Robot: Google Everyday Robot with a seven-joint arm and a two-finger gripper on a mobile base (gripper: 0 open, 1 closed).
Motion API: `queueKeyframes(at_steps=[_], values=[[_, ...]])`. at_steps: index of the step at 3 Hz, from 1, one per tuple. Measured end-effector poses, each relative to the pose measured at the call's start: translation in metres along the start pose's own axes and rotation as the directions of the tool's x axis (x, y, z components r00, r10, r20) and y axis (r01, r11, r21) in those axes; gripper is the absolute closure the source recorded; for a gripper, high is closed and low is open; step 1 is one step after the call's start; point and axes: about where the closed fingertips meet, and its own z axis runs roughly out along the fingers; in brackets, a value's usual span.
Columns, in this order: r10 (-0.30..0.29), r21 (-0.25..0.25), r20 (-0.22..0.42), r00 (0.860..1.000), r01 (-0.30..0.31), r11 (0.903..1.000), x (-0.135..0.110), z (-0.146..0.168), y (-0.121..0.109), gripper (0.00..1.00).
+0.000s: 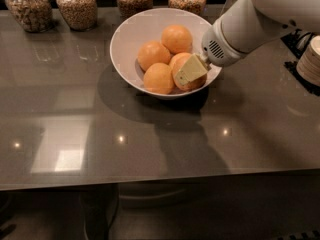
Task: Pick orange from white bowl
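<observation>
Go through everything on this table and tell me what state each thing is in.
White bowl: upright on the table, holding fruit.
Oranges: four, whole, all resting in the bowl.
Gripper: open, coming down over the right-hand orange.
Jars: four, upright at the back, filled with grains.

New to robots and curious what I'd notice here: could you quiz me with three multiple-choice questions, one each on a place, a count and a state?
1. Where is the end effector?
A) at the white bowl, over an orange
B) under the table
C) raised high above everything

2. How many oranges lie in the bowl?
A) two
B) four
C) six

3. The glass jars behind the bowl are:
A) empty
B) tipped over
C) filled

Answers: 1 A, it is coming down over the orange nearest the arm; 2 B, four show; 3 C, grain-like contents reach near their tops.
</observation>
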Motion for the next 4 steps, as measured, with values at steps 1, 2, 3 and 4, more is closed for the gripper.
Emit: queueKeyframes(at_steps=[1, 2, 3, 4], values=[[0.008, -0.012, -0.009, 1.000, -0.008, 0.9999, 0.001, 0.012, 0.001, 0.33], [0.013, -0.015, -0.023, 1.000, -0.013, 0.9998, 0.003, 0.024, 0.000, 0.34], [0.019, -0.012, -0.040, 0.999, -0.020, 0.9997, 0.006, 0.036, -0.003, 0.34], [0.022, -0.010, -0.051, 0.998, -0.022, 0.9997, 0.006, 0.046, -0.006, 0.35]])
